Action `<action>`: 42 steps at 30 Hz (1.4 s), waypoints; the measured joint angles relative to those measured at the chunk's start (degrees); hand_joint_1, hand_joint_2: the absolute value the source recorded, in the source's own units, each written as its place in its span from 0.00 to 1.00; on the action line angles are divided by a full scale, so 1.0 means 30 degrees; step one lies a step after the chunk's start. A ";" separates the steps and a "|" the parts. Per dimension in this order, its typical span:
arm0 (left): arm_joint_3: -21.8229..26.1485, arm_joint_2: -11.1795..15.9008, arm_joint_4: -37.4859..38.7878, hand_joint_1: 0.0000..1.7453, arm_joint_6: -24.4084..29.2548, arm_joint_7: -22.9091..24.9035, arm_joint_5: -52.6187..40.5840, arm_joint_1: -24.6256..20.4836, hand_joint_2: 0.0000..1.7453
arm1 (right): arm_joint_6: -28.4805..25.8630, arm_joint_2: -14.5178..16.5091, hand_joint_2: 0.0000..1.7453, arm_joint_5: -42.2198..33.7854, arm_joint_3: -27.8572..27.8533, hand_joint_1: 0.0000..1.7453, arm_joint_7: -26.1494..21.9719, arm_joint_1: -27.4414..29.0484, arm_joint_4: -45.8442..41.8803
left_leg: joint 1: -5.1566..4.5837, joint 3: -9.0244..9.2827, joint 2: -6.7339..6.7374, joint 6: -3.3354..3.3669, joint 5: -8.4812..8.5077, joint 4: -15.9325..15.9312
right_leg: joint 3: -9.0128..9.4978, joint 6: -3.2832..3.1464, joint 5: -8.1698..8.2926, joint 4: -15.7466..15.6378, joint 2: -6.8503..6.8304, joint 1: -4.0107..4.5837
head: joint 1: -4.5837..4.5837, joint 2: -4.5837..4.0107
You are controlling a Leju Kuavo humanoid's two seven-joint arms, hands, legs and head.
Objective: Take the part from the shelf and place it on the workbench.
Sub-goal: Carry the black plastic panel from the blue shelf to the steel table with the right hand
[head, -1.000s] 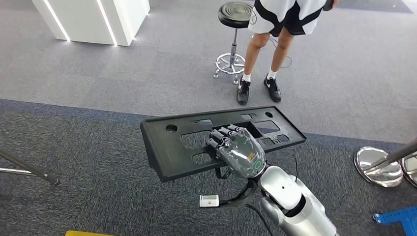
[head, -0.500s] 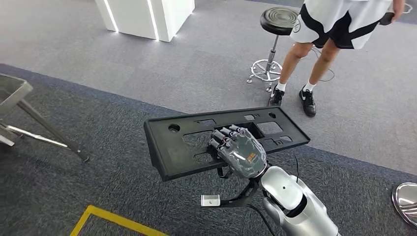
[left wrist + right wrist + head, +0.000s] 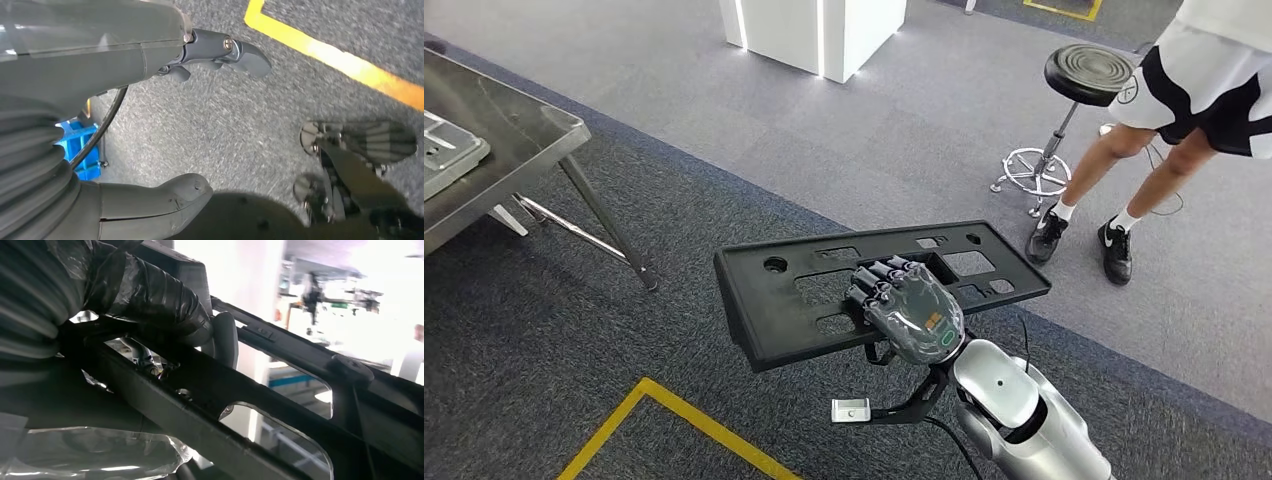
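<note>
**Right hand carrying part over the floor, bench at far left**

Right hand grips the part, a long black flat panel with several cutouts and a raised rim. Fingers curl over the panel's top face near its middle, hooked into a cutout; in the right wrist view the thumb presses against the panel from the other side. So the hand is clamped on it, not spread.

Part is held roughly level, tilted a bit, in the air above dark grey carpet. It touches nothing but the hand. Silver forearm comes up from the lower right.

Left hand hangs over the carpet, holding nothing. Thumb and fingers are well apart, so it's open.

Bench: metal top on angled legs, at the far left edge, well apart from the part. A grey tray lies on it.

Yellow floor line runs across the carpet just below and left of the part; it also shows in the left wrist view.

Person stands at upper right on lighter carpet, legs and dark shoes visible, next to a black stool. White pillar at top centre.
</note>
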 joint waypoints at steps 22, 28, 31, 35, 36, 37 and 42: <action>-0.0013 0.0011 -0.0011 0.00 0.0352 -0.0292 -0.0179 0.0020 1.00 | 0.0634 0.0015 1.00 0.0053 -0.0155 1.00 0.0211 -0.0423 0.0153 | 0.0230 -0.1495 0.0002 -0.1052 -0.0869 0.2892 | 0.0106 -0.0922 0.1318 -0.1468 -0.0082 0.0026 | -0.0005 0.0000; -0.0027 0.0027 -0.0020 0.00 0.0550 -0.0435 -0.0270 -0.0031 1.00 | 0.1038 0.0011 1.00 -0.0233 -0.0377 1.00 0.0246 -0.1175 0.0157 | 0.0001 -0.0151 0.0343 -0.0337 -0.0132 0.0118 | 0.0342 -0.0237 0.0910 -0.1255 -0.0957 0.0114 | 0.0000 0.0000; -0.0027 0.0013 -0.0029 0.00 0.0599 -0.0512 -0.0244 -0.0074 1.00 | 0.1379 0.0007 1.00 -0.0481 -0.0535 1.00 0.0195 -0.1642 0.0204 | 0.0085 -0.0042 -0.0270 -0.0031 -0.0026 -0.0029 | -0.0421 -0.0005 -0.0285 0.0581 0.0675 -0.0074 | 0.0004 0.0000; -0.0024 -0.0015 -0.0029 0.00 0.0638 -0.0554 -0.0138 -0.0211 1.00 | 0.2249 -0.0047 1.00 -0.1038 -0.0805 1.00 -0.0011 -0.2411 0.0492 | 0.0022 -0.0037 -0.1311 0.0119 -0.0012 -0.0007 | -0.2365 -0.0027 -0.1149 0.3978 0.1400 -0.0092 | 0.0002 0.0000; -0.0024 -0.0024 -0.0029 0.00 0.0656 -0.0498 -0.0109 -0.0201 1.00 | 0.2388 -0.0051 1.00 -0.1118 -0.0872 1.00 -0.0058 -0.2652 0.0559 | 0.0017 -0.0015 -0.1603 0.0118 -0.0013 0.0009 | -0.2181 -0.0079 -0.0526 0.3357 0.1471 -0.0093 | 0.0002 0.0000; -0.0022 -0.0035 -0.0029 0.00 0.0678 -0.0421 -0.0086 -0.0190 1.00 | 0.2509 -0.0053 1.00 -0.1177 -0.0934 1.00 -0.0096 -0.2891 0.0605 | 0.0017 0.0011 -0.1891 0.0111 -0.0015 0.0024 | -0.1763 -0.0155 0.0272 0.2257 0.1664 -0.0093 | 0.0002 0.0000; 0.0022 -0.0146 -0.0033 0.00 0.0711 0.0104 0.0066 -0.0201 1.00 | 0.2871 -0.0146 1.00 -0.1281 -0.1069 1.00 -0.0224 -0.3707 0.0783 | 0.0162 -0.0261 -0.3138 -0.0397 0.0120 0.0010 | -0.0407 -0.0478 0.1442 -0.1162 0.2889 -0.0067 | 0.0011 0.0000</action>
